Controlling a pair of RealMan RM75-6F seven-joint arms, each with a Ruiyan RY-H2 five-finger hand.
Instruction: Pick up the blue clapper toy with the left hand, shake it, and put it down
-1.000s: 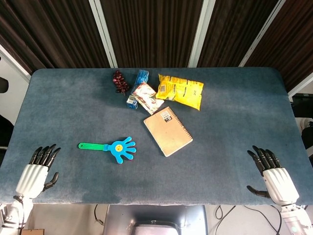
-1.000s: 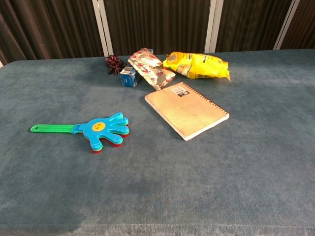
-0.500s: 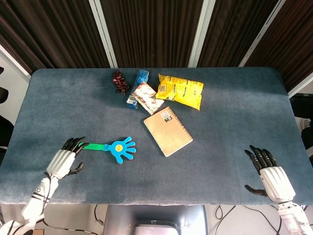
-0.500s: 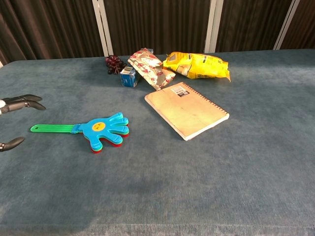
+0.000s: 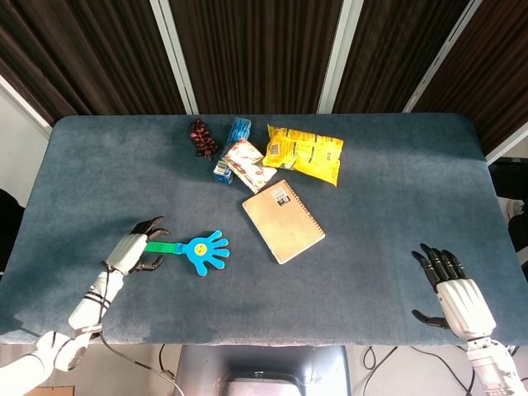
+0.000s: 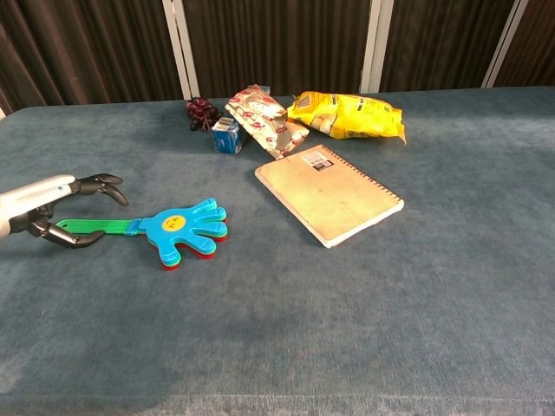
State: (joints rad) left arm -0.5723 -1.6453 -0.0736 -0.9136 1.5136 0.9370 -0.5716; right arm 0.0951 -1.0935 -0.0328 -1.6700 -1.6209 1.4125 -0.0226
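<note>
Here my left hand (image 5: 136,248) sat at the left end of the blue clapper toy (image 5: 188,249), fingers spread either side of its green handle, not clamped. The toy lay flat on the blue tabletop (image 5: 388,190), dark curtains (image 5: 256,54) hanging beyond the far edge.

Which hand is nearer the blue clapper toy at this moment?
The left. The left hand is at the green handle end of the blue clapper toy, fingers spread around it, no grip evident yet. The right hand sits at the table's near right corner, far from the toy.
</note>
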